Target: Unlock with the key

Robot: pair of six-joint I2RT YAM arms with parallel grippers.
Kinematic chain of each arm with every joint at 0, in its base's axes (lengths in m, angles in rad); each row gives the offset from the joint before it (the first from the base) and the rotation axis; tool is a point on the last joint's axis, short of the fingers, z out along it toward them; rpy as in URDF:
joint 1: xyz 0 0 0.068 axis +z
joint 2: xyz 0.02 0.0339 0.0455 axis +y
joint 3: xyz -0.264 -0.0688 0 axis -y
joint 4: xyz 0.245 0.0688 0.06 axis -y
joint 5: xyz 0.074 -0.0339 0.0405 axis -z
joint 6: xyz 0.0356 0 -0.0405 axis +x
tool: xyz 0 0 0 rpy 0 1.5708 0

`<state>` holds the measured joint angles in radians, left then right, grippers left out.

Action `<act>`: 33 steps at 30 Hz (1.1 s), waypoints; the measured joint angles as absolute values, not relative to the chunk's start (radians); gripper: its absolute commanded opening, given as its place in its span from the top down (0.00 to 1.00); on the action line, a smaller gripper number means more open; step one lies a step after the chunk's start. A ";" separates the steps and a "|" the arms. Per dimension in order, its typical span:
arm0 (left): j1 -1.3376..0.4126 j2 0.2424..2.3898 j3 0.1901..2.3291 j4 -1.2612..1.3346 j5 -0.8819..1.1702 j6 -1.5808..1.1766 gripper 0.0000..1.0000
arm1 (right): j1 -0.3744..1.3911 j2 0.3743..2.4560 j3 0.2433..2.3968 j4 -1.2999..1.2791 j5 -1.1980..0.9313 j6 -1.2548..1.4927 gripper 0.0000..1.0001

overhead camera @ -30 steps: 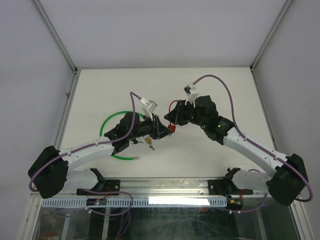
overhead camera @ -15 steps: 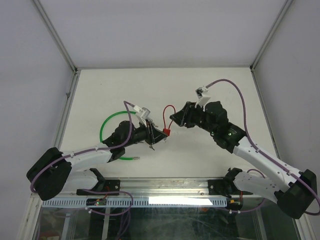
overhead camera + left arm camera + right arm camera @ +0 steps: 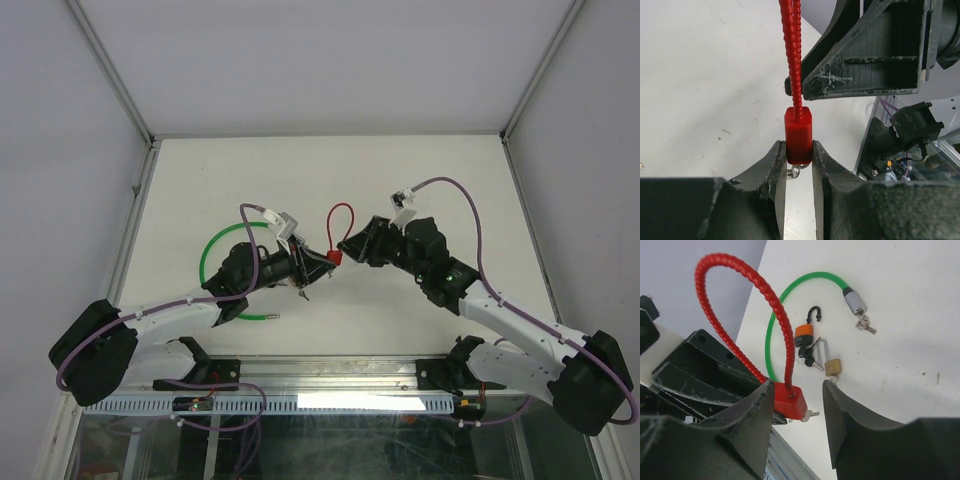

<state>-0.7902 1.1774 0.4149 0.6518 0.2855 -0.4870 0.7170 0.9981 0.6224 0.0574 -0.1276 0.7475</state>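
Up above the table (image 3: 420, 170), between the two arms, the red cable lock (image 3: 335, 256) hangs in the air. The left gripper (image 3: 799, 152) has it: its two fingers (image 3: 774, 167) are closed on the sides of the small red block that forms the lock's body, with the pads pressed flat against it. From the top of the block the ribbed red cable (image 3: 792, 50) rises and bends into a loop (image 3: 341, 212) that stands over both grippers.

A small silver metal piece (image 3: 810, 414) sticks out of the underside of the block. It looks like the key, with a ring (image 3: 795, 171) showing just beneath the body, though it is too small to be sure.

The right gripper (image 3: 797, 387) faces the left one from the other side of the lock. Its fingers (image 3: 840, 410) stand apart and hold nothing. The red block lies low in the gap, just beside one finger. I cannot tell whether they touch.

On the table below lie other locks. A green cable lock (image 3: 790, 290) curves in an arc, with keys at its metal end (image 3: 855, 302). Inside the arc sit an orange padlock (image 3: 804, 332) with its black shackle swung open, a brass padlock (image 3: 832, 366), and some black-headed keys (image 3: 805, 356) between the two.
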 measured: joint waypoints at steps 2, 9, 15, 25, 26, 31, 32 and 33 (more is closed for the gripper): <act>-0.790 1.177 0.415 0.653 0.293 -0.480 1.00 | 0.717 0.998 0.622 0.081 -0.128 0.755 0.58; -0.790 1.178 0.415 0.654 0.324 -0.469 1.00 | 0.717 1.019 0.622 0.139 -0.137 0.766 0.86; -0.790 1.186 0.422 0.627 0.336 -0.458 1.00 | 0.717 1.047 0.622 0.151 -0.146 0.762 1.00; -0.790 1.201 0.505 0.503 0.395 -0.453 1.00 | 0.688 0.991 0.622 0.123 -0.148 0.704 1.00; -0.790 1.205 0.512 0.496 0.397 -0.452 1.00 | 0.682 0.985 0.622 0.124 -0.154 0.703 1.00; -0.807 1.235 0.548 0.454 0.398 -0.444 1.00 | 0.669 0.982 0.621 0.123 -0.166 0.686 1.00; -0.812 1.238 0.549 0.450 0.393 -0.443 1.00 | 0.666 0.982 0.618 0.122 -0.170 0.682 1.00; -0.813 1.238 0.548 0.442 0.391 -0.441 1.00 | 0.663 0.982 0.614 0.117 -0.180 0.679 1.00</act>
